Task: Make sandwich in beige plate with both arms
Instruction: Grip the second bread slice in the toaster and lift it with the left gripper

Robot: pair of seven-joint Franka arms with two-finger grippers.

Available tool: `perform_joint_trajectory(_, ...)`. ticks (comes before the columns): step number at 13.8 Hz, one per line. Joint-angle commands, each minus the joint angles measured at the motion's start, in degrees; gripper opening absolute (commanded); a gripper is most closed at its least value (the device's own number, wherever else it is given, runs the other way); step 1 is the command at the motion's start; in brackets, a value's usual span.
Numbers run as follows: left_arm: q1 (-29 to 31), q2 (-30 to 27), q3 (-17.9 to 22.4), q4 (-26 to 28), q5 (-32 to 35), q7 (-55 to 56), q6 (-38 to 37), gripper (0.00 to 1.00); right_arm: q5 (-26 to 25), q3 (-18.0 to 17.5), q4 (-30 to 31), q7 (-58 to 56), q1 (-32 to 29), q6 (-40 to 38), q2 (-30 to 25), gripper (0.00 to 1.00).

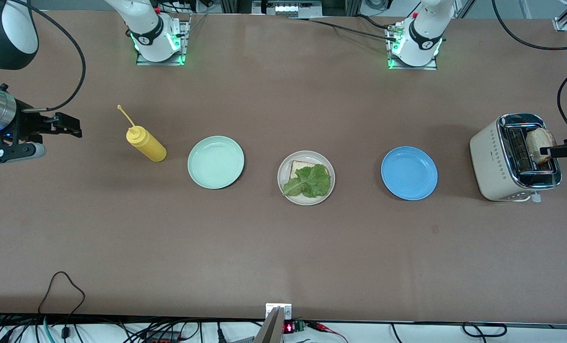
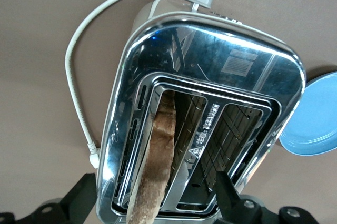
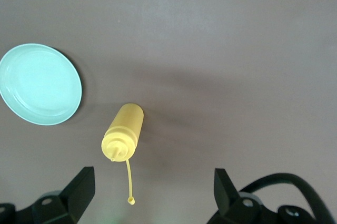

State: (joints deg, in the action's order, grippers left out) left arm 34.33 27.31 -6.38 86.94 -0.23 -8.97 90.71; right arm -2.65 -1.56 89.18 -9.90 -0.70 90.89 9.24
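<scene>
Wide bare brown tabletop [image 1: 283,257] lies open nearer the front camera, three round plates in a row across its middle. The pale beige plate [image 1: 285,189] holds one tan bread slice [image 1: 300,167] under one ruffled green lettuce leaf [image 1: 309,182]; the mint-green plate [image 1: 216,162] and blue plate [image 1: 409,173] hold nothing. Over the cream-and-chrome toaster [image 1: 495,162], the left gripper [image 1: 557,151] stands spread around a second slice [image 2: 158,166] in one slot, while the right gripper [image 1: 63,125] waits released above the yellow squeeze bottle's [image 1: 146,143] end.

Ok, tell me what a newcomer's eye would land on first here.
Probably the beige plate mid-table, holding a bread slice under a green lettuce leaf. Then the toaster at the left arm's end, where the left gripper stands open around a second bread slice in its slot. The right gripper hangs open over the yellow bottle.
</scene>
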Motion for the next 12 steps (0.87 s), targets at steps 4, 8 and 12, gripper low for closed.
perform_joint_trajectory(4, 0.13, 0.55, -0.39, 0.16, -0.21, -0.78, -3.7, 0.47, -0.07, -0.28, -2.43, 1.73, -0.79, -0.72, 1.13, 1.0)
perform_joint_trajectory(8, 0.04, 0.11, -1.0, -0.72, -0.21, -0.79, -5.37, 0.01, 0.45, -0.2, -2.52, 2.26, -0.7, -0.98, 1.05, 1.0)
perform_joint_trajectory(12, -0.14, -0.86, -1.1, -7.11, -0.12, -2.89, -8.96, 0.01, 0.81, -0.11, -2.43, 2.17, -0.7, -1.15, 1.05, 1.0)
